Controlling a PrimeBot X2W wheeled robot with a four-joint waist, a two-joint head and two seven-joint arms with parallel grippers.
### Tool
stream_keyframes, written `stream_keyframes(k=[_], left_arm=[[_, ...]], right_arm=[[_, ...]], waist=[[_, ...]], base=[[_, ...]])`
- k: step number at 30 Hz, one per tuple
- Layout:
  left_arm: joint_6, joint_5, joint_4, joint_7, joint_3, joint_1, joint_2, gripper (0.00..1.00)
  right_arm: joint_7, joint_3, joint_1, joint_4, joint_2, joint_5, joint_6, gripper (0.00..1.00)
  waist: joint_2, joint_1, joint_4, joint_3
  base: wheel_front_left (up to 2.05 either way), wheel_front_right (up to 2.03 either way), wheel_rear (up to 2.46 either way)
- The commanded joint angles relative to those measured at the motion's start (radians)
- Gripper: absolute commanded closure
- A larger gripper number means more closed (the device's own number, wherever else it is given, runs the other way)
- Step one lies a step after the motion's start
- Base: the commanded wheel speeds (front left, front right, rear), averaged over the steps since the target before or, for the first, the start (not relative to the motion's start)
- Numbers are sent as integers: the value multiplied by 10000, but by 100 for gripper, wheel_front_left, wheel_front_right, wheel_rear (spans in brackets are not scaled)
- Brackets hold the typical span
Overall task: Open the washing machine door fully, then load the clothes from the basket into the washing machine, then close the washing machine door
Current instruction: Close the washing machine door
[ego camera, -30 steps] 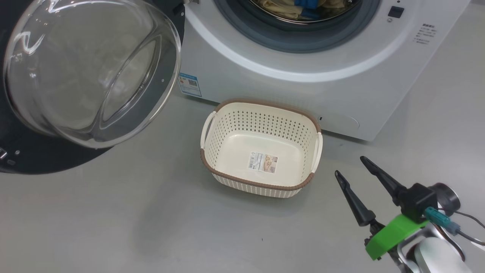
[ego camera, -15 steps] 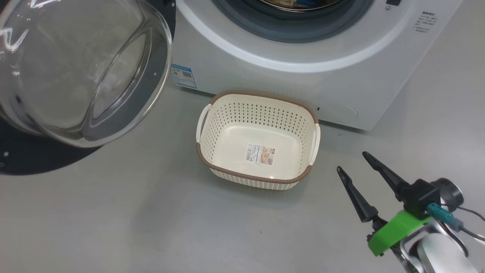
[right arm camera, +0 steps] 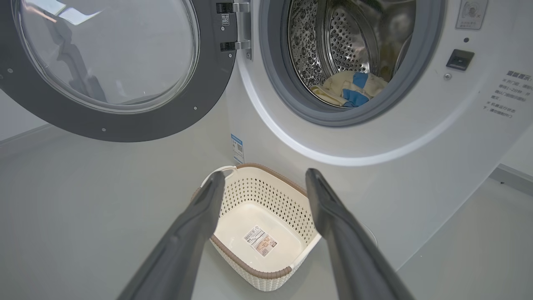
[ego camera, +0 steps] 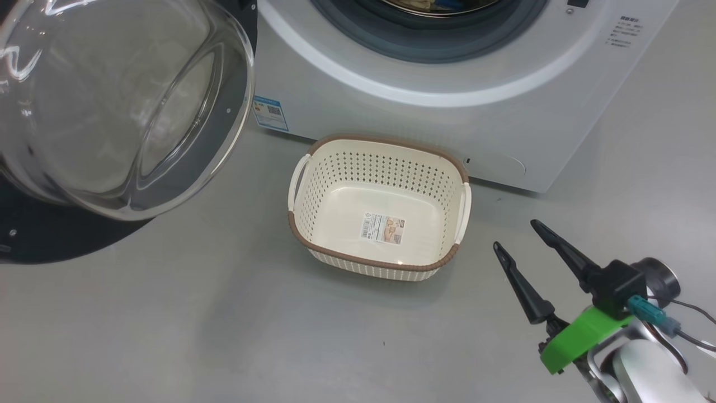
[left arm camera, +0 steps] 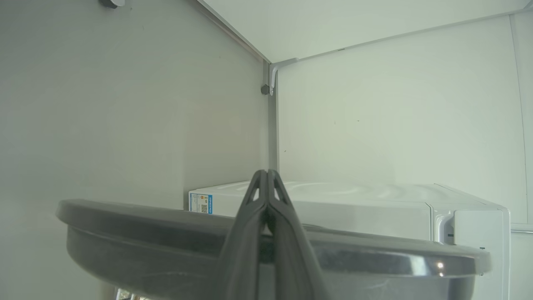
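Note:
The washing machine door (ego camera: pixel 56 240) stands swung open at the left, its glass dome facing me. The basket (ego camera: pixel 369 263) sits empty on the floor in front of the washing machine (ego camera: pixel 447 129), with only its label sticker inside. The pale yellow and blue clothes (right arm camera: pixel 349 89) lie inside the steel drum (right arm camera: pixel 333 41). My right gripper (ego camera: pixel 513 234) hovers open to the right of the basket, holding nothing; in the right wrist view it (right arm camera: pixel 264 174) points at the basket (right arm camera: pixel 250 271). My left gripper (left arm camera: pixel 266 174) is shut and empty, its fingers crossing the door's dark rim (left arm camera: pixel 125 216).
Grey floor spreads in front of and to the left of the basket. A blue sticker (ego camera: pixel 270 113) marks the machine's lower left corner. Pale walls meet in a corner (left arm camera: pixel 270 125) behind the machine. The open door overhangs the floor at the left.
The head camera has shifted, so the machine and basket sit slightly higher and further left in view. The right gripper has stayed open near the same spot. Nothing was grasped or released.

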Motion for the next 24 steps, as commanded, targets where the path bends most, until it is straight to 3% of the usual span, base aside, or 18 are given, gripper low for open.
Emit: stream_keyframes(k=[1,16,24], left_arm=[[49,13,-341,194,10,49,546,100],[29,100,-1332,1451,-805,694,189,100],[268,127,-2258,2080,-1122,1200,56,100]], right_arm=[[-67,117,-282,-257,-178,48,39,0],[-67,84,-189,-173,167,60,39,0],[-67,-61,-131,-186,384,50,39,0]], waist=[[0,0,21,-27],[0,0,177,-447],[0,0,181,-626]], base=[[0,0,0],[0,0,0],[0,0,0]])
